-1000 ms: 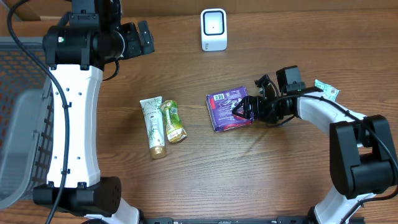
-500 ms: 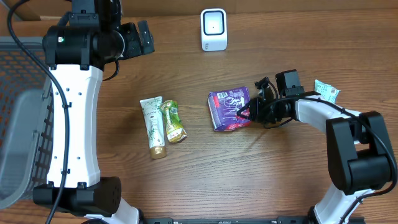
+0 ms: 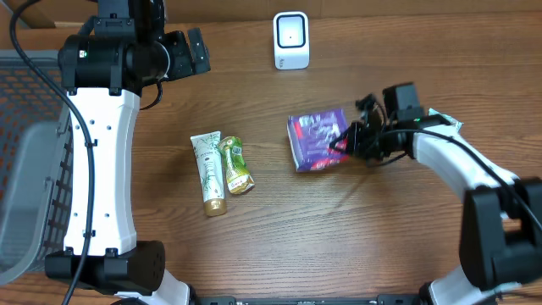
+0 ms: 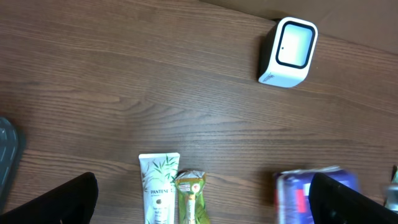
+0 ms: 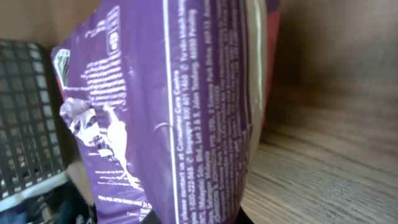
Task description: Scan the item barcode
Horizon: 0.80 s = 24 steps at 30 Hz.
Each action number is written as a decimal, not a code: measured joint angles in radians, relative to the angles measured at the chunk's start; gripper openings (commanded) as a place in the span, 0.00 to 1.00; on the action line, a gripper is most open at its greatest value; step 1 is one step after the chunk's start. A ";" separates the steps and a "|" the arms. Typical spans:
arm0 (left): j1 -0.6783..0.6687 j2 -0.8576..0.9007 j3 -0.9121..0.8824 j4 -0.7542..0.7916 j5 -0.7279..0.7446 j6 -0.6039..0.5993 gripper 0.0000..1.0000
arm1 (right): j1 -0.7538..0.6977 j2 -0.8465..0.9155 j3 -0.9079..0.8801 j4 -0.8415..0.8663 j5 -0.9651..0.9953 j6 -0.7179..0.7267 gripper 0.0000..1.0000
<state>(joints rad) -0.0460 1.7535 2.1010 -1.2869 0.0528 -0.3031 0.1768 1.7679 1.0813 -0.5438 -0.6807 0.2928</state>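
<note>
Right fingers [image 3: 345,141] around one purple pack [image 3: 313,134]

Wooden table [image 3: 339,237]: scanner [image 3: 290,40], tube [image 3: 209,172], sachet [image 3: 236,165]

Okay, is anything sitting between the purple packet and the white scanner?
Nothing visible does. The right gripper is shut on the purple packet, and only bare table lies between it and the white scanner. The white tube and green tube lie off to the left, clear of that path.

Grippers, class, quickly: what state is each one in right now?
Left gripper: open, holding nothing.
Right gripper: shut on the purple packet.
</note>
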 measured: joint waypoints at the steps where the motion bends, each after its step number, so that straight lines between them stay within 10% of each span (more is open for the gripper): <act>1: 0.000 0.000 0.000 0.000 0.000 0.000 1.00 | 0.001 -0.029 0.019 -0.015 0.014 -0.002 0.04; 24: 0.000 0.000 0.000 0.000 0.000 0.000 1.00 | 0.250 -0.365 0.090 -0.051 0.528 -0.008 0.04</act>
<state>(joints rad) -0.0460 1.7535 2.1010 -1.2873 0.0528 -0.3031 0.4271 1.4025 1.1717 -0.5953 -0.1532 0.2848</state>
